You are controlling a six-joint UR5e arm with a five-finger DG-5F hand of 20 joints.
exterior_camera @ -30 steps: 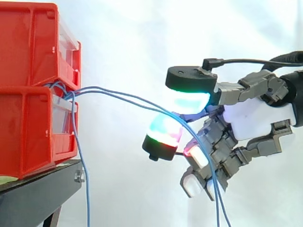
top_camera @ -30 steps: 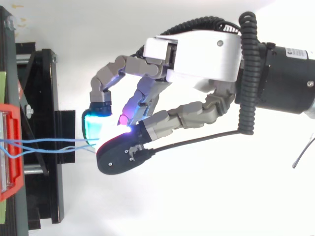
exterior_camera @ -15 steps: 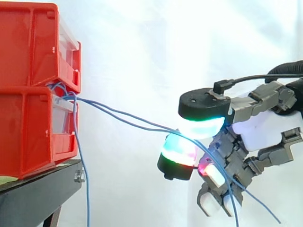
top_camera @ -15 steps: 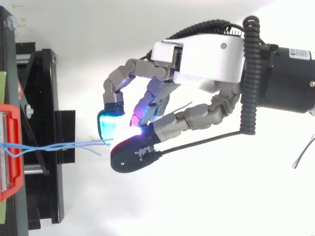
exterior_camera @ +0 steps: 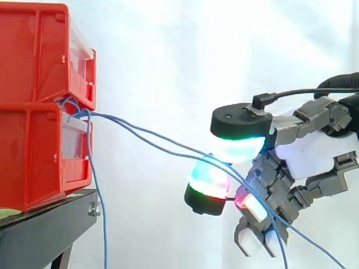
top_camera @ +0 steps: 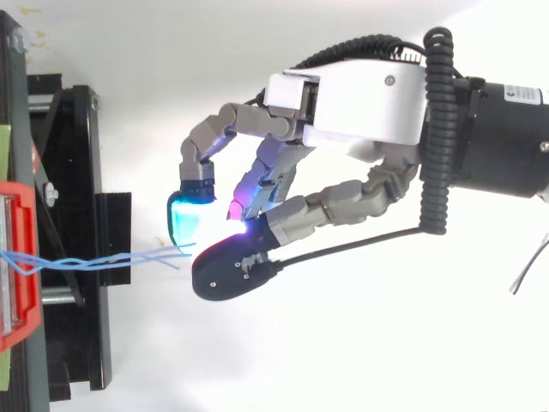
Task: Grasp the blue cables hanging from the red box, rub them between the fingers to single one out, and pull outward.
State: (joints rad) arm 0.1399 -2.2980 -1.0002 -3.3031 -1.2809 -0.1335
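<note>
Two stacked red bins stand at the left on a black stand. Thin blue cables come out between the bins and run right and downward to my hand. They pass between a green-glowing thumb pad above and a green and red finger pad below, which pinch them. Their tails trail off to the lower right in front of the curled fingers. Another blue cable hangs straight down beside the lower bin. From above, the cables stretch from the red bin to the hand.
The black stand juts out toward the hand under the cables. A white curtain lies behind everything. A gap of open space separates the bins from the fingertips.
The hand has moved right, away from the bins, and a little lower. The cables now slope down more steeply, and their loose tails have swung out to the lower right.
</note>
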